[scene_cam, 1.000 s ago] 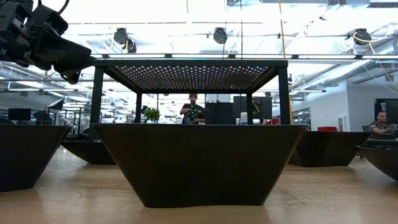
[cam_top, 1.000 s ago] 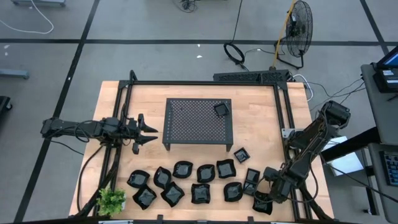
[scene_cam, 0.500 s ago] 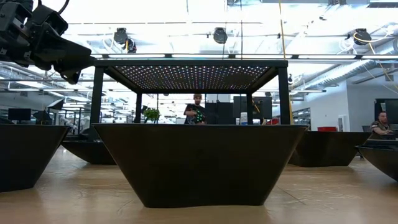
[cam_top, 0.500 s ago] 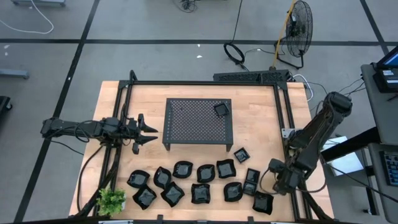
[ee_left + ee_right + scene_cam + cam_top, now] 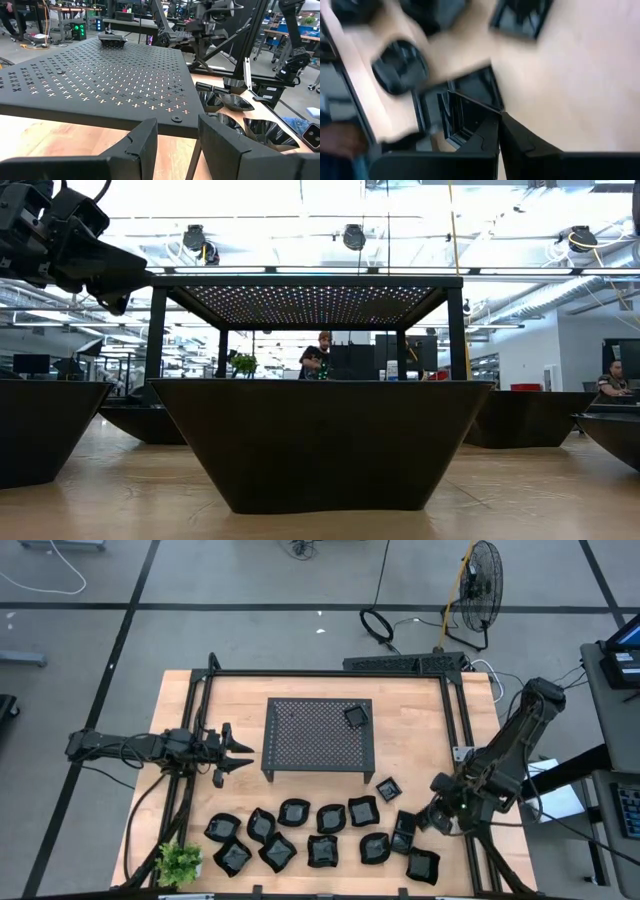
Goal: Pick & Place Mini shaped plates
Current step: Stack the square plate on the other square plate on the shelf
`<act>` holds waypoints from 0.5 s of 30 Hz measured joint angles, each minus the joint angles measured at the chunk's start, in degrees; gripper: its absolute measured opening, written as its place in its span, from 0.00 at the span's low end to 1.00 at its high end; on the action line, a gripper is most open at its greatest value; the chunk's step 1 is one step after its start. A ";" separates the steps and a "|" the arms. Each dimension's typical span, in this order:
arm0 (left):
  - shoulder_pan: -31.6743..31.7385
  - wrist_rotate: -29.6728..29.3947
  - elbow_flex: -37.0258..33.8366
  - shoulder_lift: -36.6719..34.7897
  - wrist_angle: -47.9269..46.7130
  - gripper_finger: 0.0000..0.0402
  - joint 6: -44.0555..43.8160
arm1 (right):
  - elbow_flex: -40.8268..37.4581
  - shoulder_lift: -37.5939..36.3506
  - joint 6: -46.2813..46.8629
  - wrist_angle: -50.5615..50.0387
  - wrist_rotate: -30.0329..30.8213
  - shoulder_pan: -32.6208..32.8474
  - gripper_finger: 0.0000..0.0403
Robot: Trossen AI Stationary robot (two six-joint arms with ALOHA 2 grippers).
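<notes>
You had the left gripper (image 5: pixel 240 752) waiting beside the rack (image 5: pixel 318 733), fingers (image 5: pixel 145 145) apart and empty. One plate (image 5: pixel 356 716) sat on the rack's far right corner; about a dozen plates (image 5: pixel 330 818) lay on the table (image 5: pixel 410 720), so most work remained. Your right gripper (image 5: pixel 428 820) hung above the table, fingers together, holding a square plate by the rim. No legible writing appeared.

Low view, level with the wooden table (image 5: pixel 110 505): one glossy black plate (image 5: pixel 320 442) in close foreground, further black plates (image 5: pixel 45 425) either side, perforated black rack (image 5: pixel 305 295) behind, dark arm hardware (image 5: pixel 60 240) upper left, people (image 5: pixel 318 356) in room beyond.
</notes>
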 joint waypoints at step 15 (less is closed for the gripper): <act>-0.02 0.00 0.00 0.00 -0.01 0.36 -0.01 | 0.02 0.21 -51.02 35.80 9.06 -18.72 0.00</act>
